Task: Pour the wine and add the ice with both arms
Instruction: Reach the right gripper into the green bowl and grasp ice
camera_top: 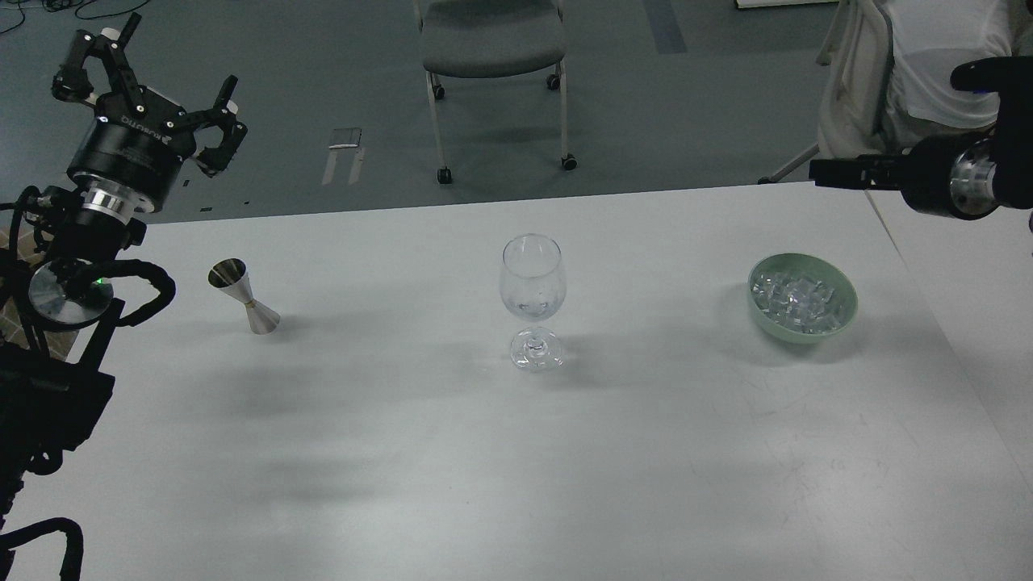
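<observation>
A clear wine glass [532, 284] stands upright at the table's middle, with a faint trace of clear wine [530, 307] at the bottom of its bowl. A silver jigger [244, 296] stands to its left. A green bowl [842, 316] to its right holds a heap of ice cubes [795, 297]. My left gripper [161, 73] is open and empty, raised at the far left, above and behind the jigger. My right gripper [835, 173] points left above the table's far right edge, behind the bowl. It is dark and its fingers cannot be told apart.
The white table [452, 452] fills the view; a second table top joins it at the right [968, 290]. A grey wheeled chair [492, 48] stands on the floor beyond the far edge. A person in white [936, 64] sits at the far right.
</observation>
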Robot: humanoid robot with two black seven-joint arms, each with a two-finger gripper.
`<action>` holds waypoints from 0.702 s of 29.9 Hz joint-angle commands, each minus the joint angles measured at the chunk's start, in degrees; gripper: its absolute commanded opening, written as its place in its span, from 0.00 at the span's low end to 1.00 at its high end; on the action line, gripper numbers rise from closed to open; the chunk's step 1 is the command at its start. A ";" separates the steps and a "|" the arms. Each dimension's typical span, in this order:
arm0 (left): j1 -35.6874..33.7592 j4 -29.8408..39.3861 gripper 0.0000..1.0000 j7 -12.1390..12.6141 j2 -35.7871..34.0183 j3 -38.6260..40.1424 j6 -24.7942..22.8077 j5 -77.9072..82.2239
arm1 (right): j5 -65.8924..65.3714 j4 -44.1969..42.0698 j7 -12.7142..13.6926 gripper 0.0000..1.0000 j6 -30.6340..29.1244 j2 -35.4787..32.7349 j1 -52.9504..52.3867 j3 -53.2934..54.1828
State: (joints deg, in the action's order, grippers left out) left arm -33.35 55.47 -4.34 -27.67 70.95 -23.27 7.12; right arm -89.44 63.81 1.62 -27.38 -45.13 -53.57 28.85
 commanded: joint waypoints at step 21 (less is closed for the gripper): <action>1.80 -1.06 0.98 -1.11 0.33 0.24 -0.29 -0.09 | -5.48 2.81 6.73 0.86 5.84 6.02 8.83 -4.68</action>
State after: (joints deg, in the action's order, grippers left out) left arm -31.57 54.64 -5.33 -27.49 71.16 -23.47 7.05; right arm -94.72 66.35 6.83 -21.55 -39.50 -44.92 24.27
